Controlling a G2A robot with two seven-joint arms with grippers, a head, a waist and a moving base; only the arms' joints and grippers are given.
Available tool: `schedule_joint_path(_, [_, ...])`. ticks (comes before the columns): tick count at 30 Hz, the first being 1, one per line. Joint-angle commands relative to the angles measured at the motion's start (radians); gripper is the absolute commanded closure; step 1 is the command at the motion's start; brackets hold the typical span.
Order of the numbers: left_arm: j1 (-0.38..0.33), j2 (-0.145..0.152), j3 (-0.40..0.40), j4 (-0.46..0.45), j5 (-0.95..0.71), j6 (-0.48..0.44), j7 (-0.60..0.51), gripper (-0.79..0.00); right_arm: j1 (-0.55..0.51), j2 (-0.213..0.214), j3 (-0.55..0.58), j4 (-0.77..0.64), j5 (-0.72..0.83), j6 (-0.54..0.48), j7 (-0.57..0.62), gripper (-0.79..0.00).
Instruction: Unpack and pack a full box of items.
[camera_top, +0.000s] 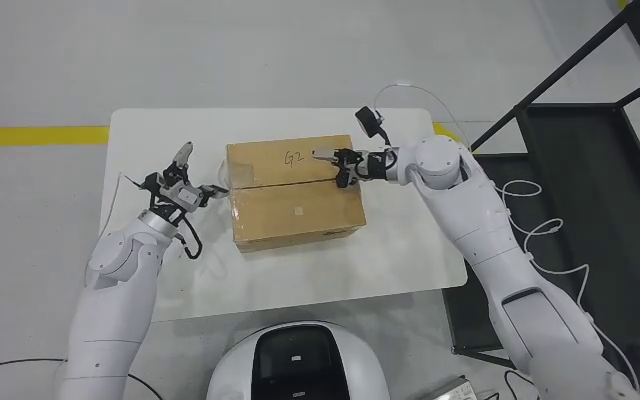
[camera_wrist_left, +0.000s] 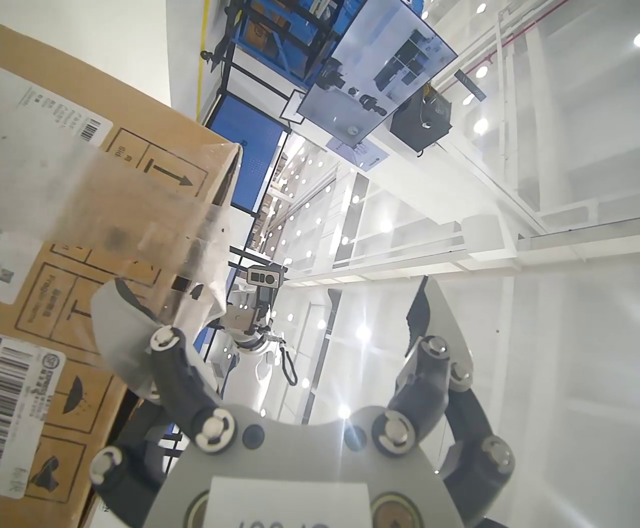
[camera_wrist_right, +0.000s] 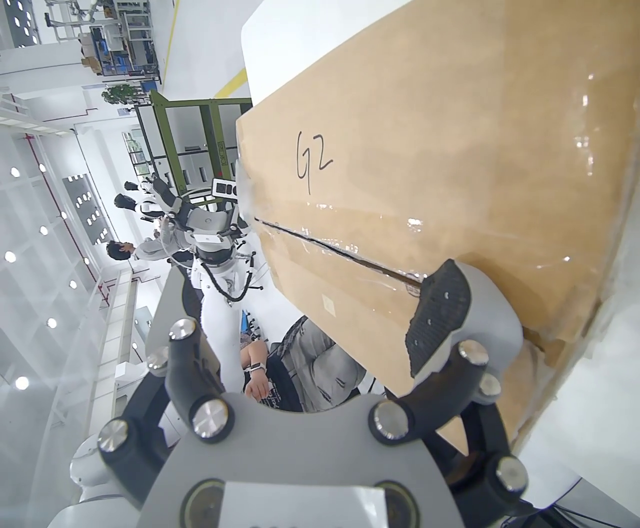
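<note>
Top view: box at frame centre, top up, long axis left–right, taped seam along it. Left gripper spread wide at the box's left end; right gripper open over the seam.

Left wrist view: one finger touches loose tape.

Right wrist view: pad lies on the seam.

Judged: stiff card, probably heavy, tape slick. Grip the flap edges.

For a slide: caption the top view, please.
Closed cardboard box on white table; left pincer open beside one end, right pincer open over its taped seam.
</note>
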Motion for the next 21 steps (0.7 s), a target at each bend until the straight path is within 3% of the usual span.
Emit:
schedule_joint_path(1, [0.000,0.000,0.002,-0.006,0.000,0.001,0.003,-0.785,0.002,-0.001,-0.003,0.003,0.000,-0.001,-0.001,-0.785])
schedule_joint_path(16, [0.004,-0.005,0.041,-0.057,0.026,-0.029,0.007,-0.785,0.004,-0.002,-0.011,0.012,0.012,-0.014,0.000,-0.785])
schedule_joint_path(21, [0.024,-0.003,-0.003,-0.093,-0.027,-0.087,0.000,-0.785,0.006,-0.003,-0.015,0.017,0.017,-0.019,0.000,-0.785])
